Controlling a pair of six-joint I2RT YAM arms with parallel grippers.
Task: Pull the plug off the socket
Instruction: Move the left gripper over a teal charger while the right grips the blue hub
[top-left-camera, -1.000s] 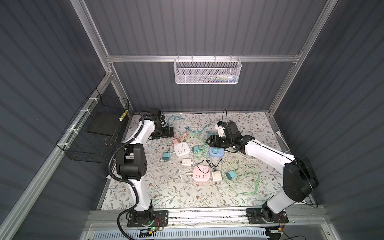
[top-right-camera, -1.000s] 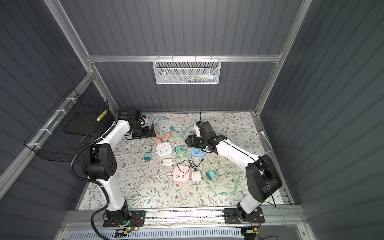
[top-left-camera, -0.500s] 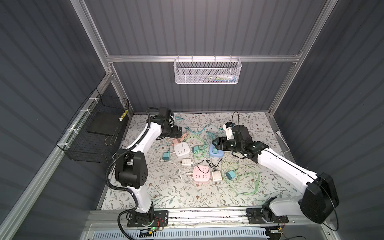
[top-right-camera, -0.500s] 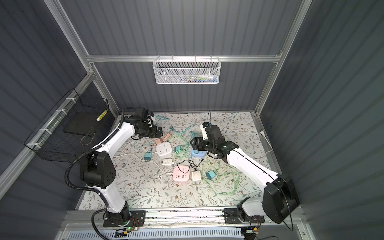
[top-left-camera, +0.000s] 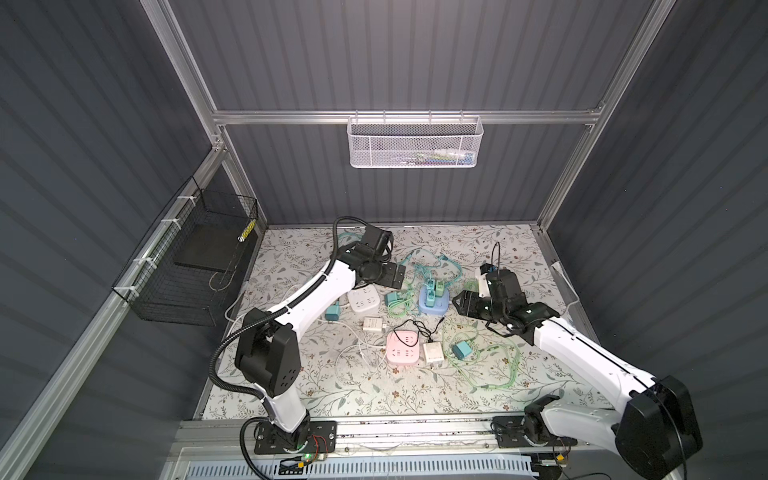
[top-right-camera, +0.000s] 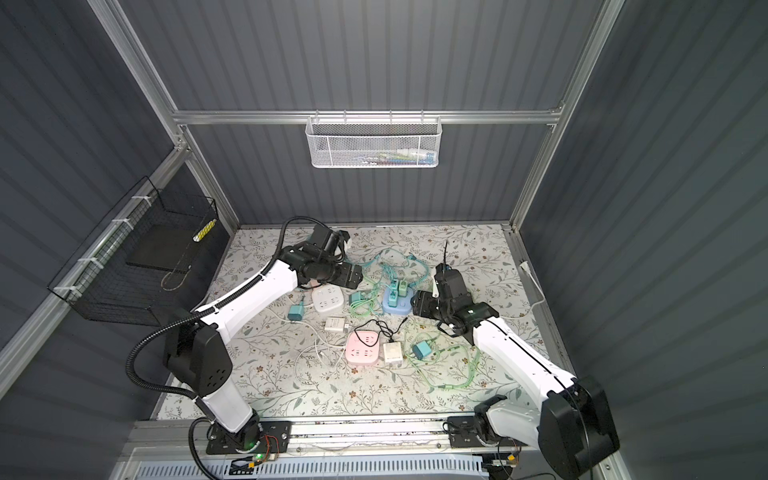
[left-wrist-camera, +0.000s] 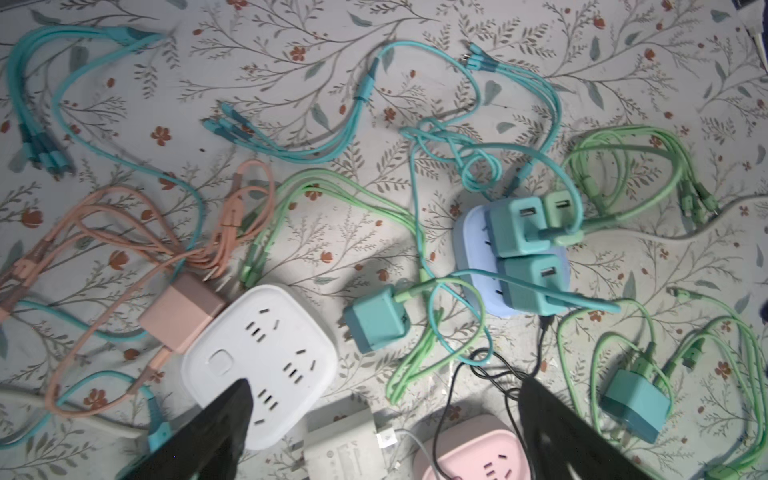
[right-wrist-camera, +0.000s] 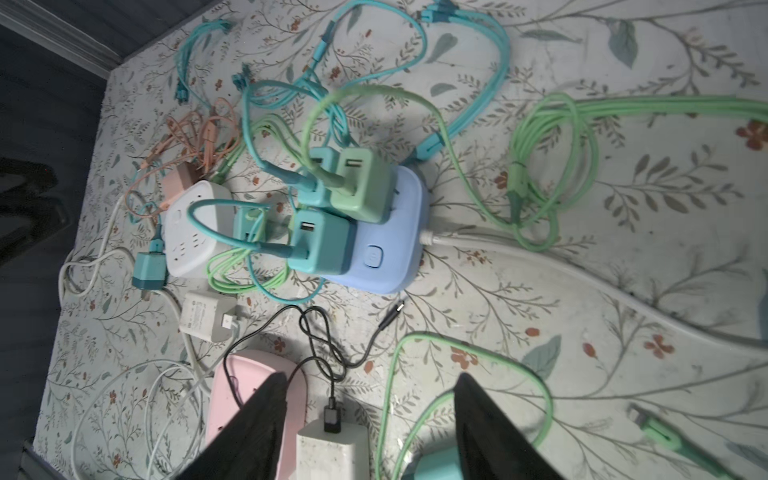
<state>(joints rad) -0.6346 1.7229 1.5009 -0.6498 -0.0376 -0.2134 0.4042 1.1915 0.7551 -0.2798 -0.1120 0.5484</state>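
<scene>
Standing prongs-down in the top face of the blue socket (right-wrist-camera: 382, 253) are three cube plugs: a near teal plug (right-wrist-camera: 322, 243) on the side facing the right gripper (right-wrist-camera: 370, 378), and a green plug (right-wrist-camera: 361, 191) and a far teal plug (right-wrist-camera: 320, 178) side by side behind it. Each one's long axis runs straight up out of the socket face, so I judge the pull has to go upward.

The socket lies directly ahead of the right gripper's fingertips. In a top view the tips sit just beside its edge (top-left-camera: 434, 305). The jaws are parted and nothing is clamped. A pink socket (right-wrist-camera: 257, 395) and a white adapter (right-wrist-camera: 332, 453) lie loose on the table near the fingers.

The left gripper (left-wrist-camera: 384, 382) is spread wide and empty above a white socket (left-wrist-camera: 266, 345). For it the blue socket lies ahead and off to one side, farther away.

The right arm looks the nearer, with the near teal plug first in its reach. It would need to come down over the plug before closing on it.
</scene>
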